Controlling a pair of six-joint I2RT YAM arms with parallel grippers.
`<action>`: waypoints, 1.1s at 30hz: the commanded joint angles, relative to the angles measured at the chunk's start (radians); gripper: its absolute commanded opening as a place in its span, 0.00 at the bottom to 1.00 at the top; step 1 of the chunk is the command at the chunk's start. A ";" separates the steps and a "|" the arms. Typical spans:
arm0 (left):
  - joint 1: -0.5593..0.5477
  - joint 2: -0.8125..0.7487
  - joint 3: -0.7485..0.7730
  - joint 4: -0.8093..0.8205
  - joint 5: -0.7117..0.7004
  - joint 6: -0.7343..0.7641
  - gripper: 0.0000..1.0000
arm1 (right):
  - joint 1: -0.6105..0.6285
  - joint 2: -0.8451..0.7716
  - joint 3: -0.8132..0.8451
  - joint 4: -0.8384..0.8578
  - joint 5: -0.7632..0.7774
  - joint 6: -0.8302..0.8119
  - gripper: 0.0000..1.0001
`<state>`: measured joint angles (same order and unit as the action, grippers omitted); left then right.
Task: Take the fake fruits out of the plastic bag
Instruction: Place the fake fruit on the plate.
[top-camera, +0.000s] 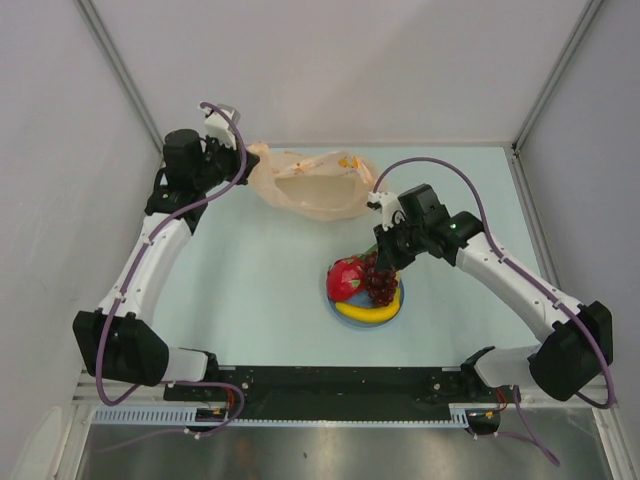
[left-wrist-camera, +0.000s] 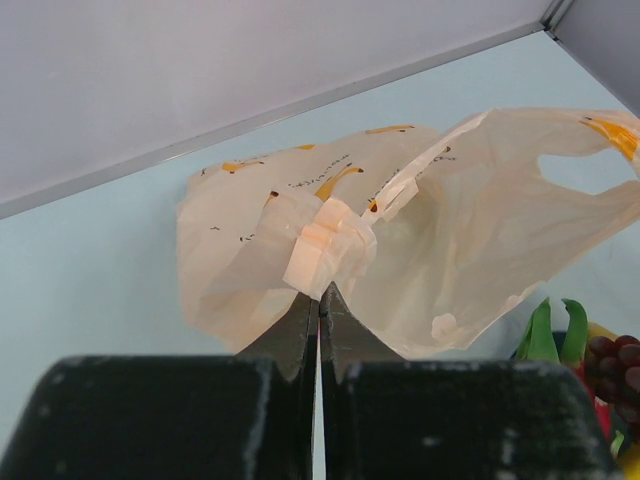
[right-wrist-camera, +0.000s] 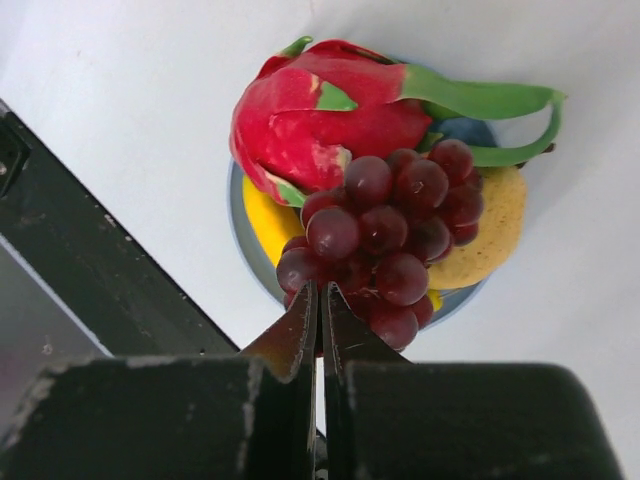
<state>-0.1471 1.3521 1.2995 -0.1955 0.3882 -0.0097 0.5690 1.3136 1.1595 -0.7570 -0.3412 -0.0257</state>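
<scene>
The peach-orange plastic bag (top-camera: 310, 185) lies at the back of the table, its mouth open and looking empty. My left gripper (top-camera: 248, 158) is shut on a folded bit of the bag's left edge (left-wrist-camera: 325, 250). The red-pink dragon fruit (right-wrist-camera: 320, 115), the yellow banana (right-wrist-camera: 265, 225) and the yellow-orange round fruit (right-wrist-camera: 495, 225) lie on the blue plate (right-wrist-camera: 240, 255). My right gripper (right-wrist-camera: 321, 290) is shut at the top of the dark purple grape bunch (right-wrist-camera: 385, 235) and holds it over the plate (top-camera: 398, 308), on or just above the other fruits.
White enclosure walls stand at the left, back and right. The black base rail (top-camera: 340, 380) runs along the near edge, and it shows at the left in the right wrist view (right-wrist-camera: 90, 250). Bare light-blue table lies between the bag and the plate.
</scene>
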 joint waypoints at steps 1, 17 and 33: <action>0.006 -0.011 -0.003 0.041 0.028 -0.024 0.00 | 0.009 -0.004 0.000 0.030 -0.064 0.049 0.00; 0.006 -0.011 -0.009 0.044 0.032 -0.033 0.00 | 0.068 -0.025 -0.035 0.041 -0.070 0.043 0.36; 0.006 0.002 0.018 0.034 0.043 -0.033 0.00 | -0.041 -0.066 0.043 -0.097 -0.053 -0.069 0.46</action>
<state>-0.1471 1.3544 1.2900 -0.1871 0.4049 -0.0277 0.6029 1.2961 1.1271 -0.7757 -0.4000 -0.0238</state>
